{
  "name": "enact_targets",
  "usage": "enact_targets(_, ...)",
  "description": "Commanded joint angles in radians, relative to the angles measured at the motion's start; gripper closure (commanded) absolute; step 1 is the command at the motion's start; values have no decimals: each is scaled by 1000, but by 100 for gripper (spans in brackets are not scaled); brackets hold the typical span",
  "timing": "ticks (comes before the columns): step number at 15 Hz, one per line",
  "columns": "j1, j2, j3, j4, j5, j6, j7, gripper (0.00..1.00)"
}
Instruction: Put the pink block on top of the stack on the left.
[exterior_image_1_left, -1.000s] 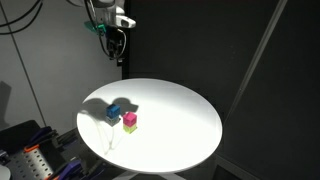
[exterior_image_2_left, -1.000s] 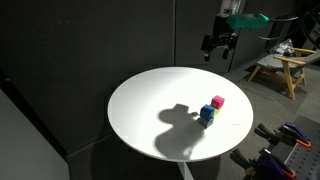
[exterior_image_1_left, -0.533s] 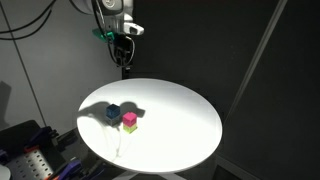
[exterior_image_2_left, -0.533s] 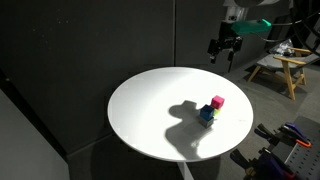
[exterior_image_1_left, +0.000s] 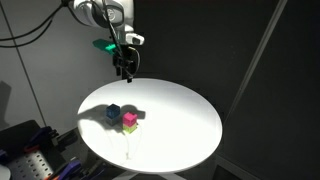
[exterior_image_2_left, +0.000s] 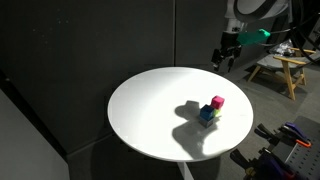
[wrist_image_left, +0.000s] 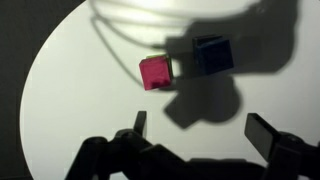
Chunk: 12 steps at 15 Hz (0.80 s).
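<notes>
The pink block (exterior_image_1_left: 130, 118) sits on top of a yellow-green cube (exterior_image_1_left: 130, 128) on the round white table (exterior_image_1_left: 180, 125). Next to it stands the stack of a blue cube on a grey one. Both also show in an exterior view, pink block (exterior_image_2_left: 218, 102) and stack (exterior_image_2_left: 207, 114). In the wrist view the pink block (wrist_image_left: 155, 72) lies beside the stack (wrist_image_left: 210, 54), which is in shadow. My gripper (exterior_image_1_left: 125, 70) hangs well above the table's far edge, open and empty; it also shows in an exterior view (exterior_image_2_left: 225, 62) and in the wrist view (wrist_image_left: 200, 128).
The table stands against dark curtains. A wooden chair (exterior_image_2_left: 280, 68) stands behind the table. Tool racks (exterior_image_1_left: 30, 160) sit by the table's near side, also in an exterior view (exterior_image_2_left: 285, 135).
My gripper has moved down and over toward the table's edge, nearer the cubes. Its shadow has shifted across the table. The cubes have not moved.
</notes>
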Motion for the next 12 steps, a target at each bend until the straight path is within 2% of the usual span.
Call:
enact_targets(1,-9,9,-17,-12,2,3,-135,0)
enact_targets(7,-17,25,-36,-13,-14,4,-275,0)
enact_targets(12,-24,43,-44,-21,-47,48,-251,0)
